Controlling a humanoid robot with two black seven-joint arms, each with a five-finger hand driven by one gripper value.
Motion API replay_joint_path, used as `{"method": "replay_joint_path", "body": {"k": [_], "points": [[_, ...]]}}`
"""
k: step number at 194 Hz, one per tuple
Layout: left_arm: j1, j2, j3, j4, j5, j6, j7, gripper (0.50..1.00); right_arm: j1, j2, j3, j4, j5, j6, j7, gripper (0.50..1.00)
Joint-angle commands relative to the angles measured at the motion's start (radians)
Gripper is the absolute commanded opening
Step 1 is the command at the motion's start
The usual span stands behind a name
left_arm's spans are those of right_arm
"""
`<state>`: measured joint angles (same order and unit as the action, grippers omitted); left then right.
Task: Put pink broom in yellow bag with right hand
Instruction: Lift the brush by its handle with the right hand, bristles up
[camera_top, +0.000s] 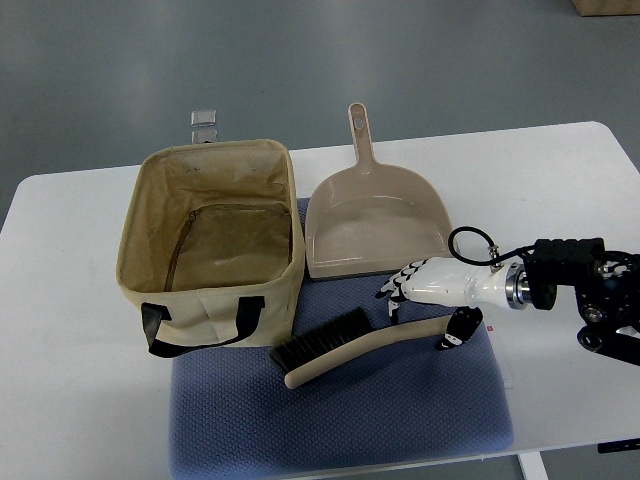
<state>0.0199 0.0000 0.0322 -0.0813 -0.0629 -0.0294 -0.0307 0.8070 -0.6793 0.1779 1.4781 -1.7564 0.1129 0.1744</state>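
Pink broom (362, 345), a hand brush with dark bristles, lies flat on the blue mat (340, 430) in the top view, its bristle head pointing toward ten o'clock and nearly touching the lower corner of the yellow bag (135, 230), its handle running out toward three o'clock. At that handle end sits the right hand (430, 290), its arm reaching in from the right edge; the fingers are loosely curled over and just above the handle, with the thumb low beside the end, and I cannot tell whether they already press on it. It looks like a grasp being formed, not a finished one. The bag stands open at ten o'clock from the broom, its mouth wide and its inside bare, with black straps hanging on the near wall. A matching dustpan (375, 225) lies at twelve o'clock, just beyond the hand. The left hand is out of view. To do this step well, I judge the fingers should wrap fully around the handle near its end, the broom should come up level until the bristles clear the bag's rim, then travel toward ten o'clock and go down bristles first, avoiding the dustpan's edge and the straps.
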Motion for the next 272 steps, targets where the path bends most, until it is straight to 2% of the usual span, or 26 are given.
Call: {"method": "replay_joint_path", "body": {"k": [1, 13, 22, 55, 72, 119, 150, 225, 272], "points": [[0.000, 0.000, 0.000, 0.000, 0.000, 0.000, 0.000, 1.000, 0.001, 0.001, 0.002, -0.001, -0.002, -0.001, -0.019, 0.823], [0.000, 0.000, 0.000, 0.000, 0.000, 0.000, 0.000, 1.000, 0.001, 0.000, 0.002, -0.002, 0.000, -0.001, -0.023, 0.778], [0.000, 0.000, 0.000, 0.000, 0.000, 0.000, 0.000, 1.000, 0.001, 0.000, 0.002, -0.002, 0.000, -0.001, -0.027, 0.723], [0.000, 0.000, 0.000, 0.000, 0.000, 0.000, 0.000, 1.000, 0.001, -0.005, 0.003, -0.004, 0.000, -0.001, -0.029, 0.596], [0.000, 0.000, 0.000, 0.000, 0.000, 0.000, 0.000, 1.000, 0.003, -0.009, 0.005, -0.007, 0.000, -0.001, -0.029, 0.500], [0.000, 0.000, 0.000, 0.000, 0.000, 0.000, 0.000, 1.000, -0.015, -0.026, 0.022, -0.022, 0.000, -0.002, -0.027, 0.500], [0.000, 0.000, 0.000, 0.000, 0.000, 0.000, 0.000, 1.000, -0.017, -0.037, 0.061, -0.033, 0.008, -0.045, -0.026, 0.500], [0.000, 0.000, 0.000, 0.000, 0.000, 0.000, 0.000, 1.000, -0.011, -0.220, 0.238, -0.036, 0.021, -0.071, 0.013, 0.500], [0.000, 0.000, 0.000, 0.000, 0.000, 0.000, 0.000, 1.000, 0.003, -0.295, 0.331, -0.036, 0.081, -0.071, 0.020, 0.500]]}}
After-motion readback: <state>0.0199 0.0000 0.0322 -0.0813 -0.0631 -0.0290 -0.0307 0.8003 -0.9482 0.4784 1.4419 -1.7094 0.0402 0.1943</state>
